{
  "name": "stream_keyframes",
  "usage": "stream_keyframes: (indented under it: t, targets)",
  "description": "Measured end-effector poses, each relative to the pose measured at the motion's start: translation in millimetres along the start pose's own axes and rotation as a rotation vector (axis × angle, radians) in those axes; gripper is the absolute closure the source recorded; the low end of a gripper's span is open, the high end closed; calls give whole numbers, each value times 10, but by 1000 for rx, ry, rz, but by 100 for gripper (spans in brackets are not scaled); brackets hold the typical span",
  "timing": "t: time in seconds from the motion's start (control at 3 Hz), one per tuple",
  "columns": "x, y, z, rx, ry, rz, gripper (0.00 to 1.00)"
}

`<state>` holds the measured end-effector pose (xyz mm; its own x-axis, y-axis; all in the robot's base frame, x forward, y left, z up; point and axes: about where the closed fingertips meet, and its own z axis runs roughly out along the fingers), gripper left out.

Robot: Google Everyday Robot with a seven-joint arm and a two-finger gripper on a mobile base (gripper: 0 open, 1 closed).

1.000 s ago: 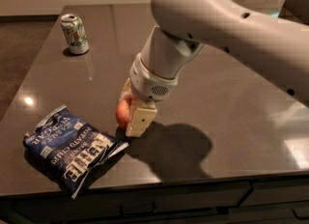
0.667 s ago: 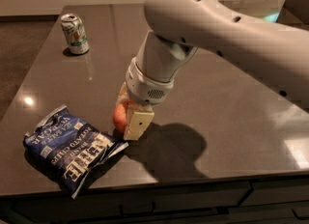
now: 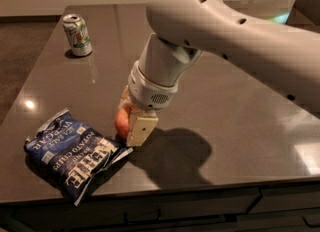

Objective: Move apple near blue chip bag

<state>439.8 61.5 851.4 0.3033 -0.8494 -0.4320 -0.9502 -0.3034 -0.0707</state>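
Camera view — gripper beside the blue chip bag, fingers opening around the apple; our release could set it rolling.

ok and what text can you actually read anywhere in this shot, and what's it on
"KETTLE": large white letters on the blue chip bag, seen upside down.
"POTATO CHIPS": smaller white print on the same bag.
"VINEGAR": near the bag's far end; the words beside it are too blurred to read.
Soda can: green markings, too blurred to read.
Hand, opening around the apple right beside the bag: no text.
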Motion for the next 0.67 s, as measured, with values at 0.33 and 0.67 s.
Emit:
stream_keyframes:
  t: [0.33,0.67]
  targets:
    - [-10,7,-4,1,2,-2,0]
    - [-12,9,-5,1,2,-3,0]
